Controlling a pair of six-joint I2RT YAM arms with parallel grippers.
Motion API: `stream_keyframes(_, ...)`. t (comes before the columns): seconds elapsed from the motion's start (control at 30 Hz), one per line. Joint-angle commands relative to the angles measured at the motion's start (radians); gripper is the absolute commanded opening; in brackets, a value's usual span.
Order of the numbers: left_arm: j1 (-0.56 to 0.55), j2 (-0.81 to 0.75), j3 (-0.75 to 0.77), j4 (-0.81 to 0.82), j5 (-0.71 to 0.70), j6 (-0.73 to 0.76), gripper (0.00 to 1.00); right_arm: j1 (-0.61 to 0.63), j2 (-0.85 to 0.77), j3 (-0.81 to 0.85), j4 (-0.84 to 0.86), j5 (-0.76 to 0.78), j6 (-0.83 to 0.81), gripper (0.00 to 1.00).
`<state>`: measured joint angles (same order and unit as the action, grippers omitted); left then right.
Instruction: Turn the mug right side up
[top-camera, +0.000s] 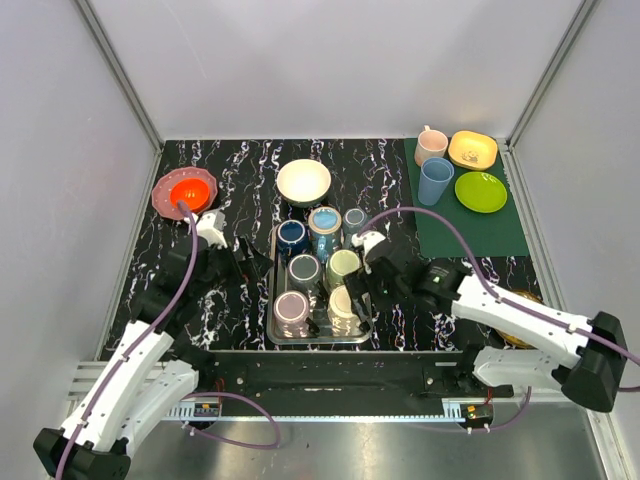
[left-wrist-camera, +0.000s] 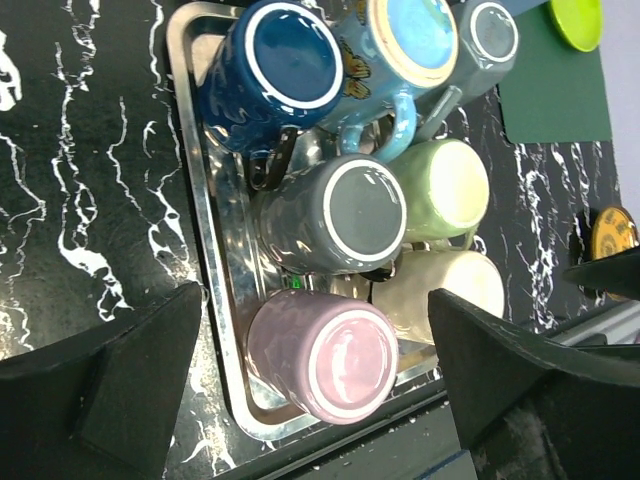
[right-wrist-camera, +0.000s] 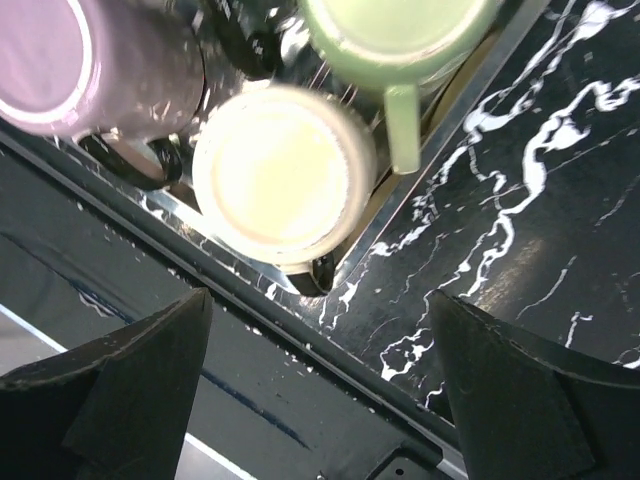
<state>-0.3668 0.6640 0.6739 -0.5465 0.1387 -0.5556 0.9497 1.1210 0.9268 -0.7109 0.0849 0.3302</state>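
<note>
"Which mug is it after?"

"My guess is the cream mug. It looks base-up in the near right corner of the tray, packed in among the others. The right gripper hangs just above it, spread wide and holding nothing, probably to straddle the body."

"And the other arm?"

"The left gripper is just as open and empty. It hovers over the tray's left side, I'd say to keep clear."

We see a metal tray crowded with seven mugs, bottoms facing us, and a pink mug is nearest. Our left gripper hangs above, its fingers spread wide on either side.
</note>
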Motion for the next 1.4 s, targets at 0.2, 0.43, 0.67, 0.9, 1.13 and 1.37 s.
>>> stream_keyframes(0.2,-0.003,-0.041,-0.025,0.109,0.113,-0.003,0.98,0.129,0.131,-0.011,0.011,-0.001,0.063,0.86)
stream_keyframes(0.43,-0.003,-0.060,-0.046,0.109,0.131,-0.017,0.99,0.129,0.257,0.018,0.011,0.039,0.064,0.64)
stream_keyframes(0.67,-0.003,-0.055,-0.043,0.111,0.127,-0.009,0.99,0.129,0.286,0.049,0.013,0.058,0.030,0.52)
stream_keyframes(0.9,-0.003,-0.058,-0.050,0.117,0.128,-0.009,0.99,0.127,0.332,0.058,0.013,0.047,0.027,0.43)
stream_keyframes(1.13,-0.003,-0.067,-0.062,0.115,0.128,-0.004,0.99,0.127,0.353,0.049,0.031,0.047,0.033,0.33)
stream_keyframes(1.37,-0.003,-0.066,-0.063,0.115,0.127,-0.004,0.99,0.127,0.369,0.030,0.041,0.044,0.052,0.07)
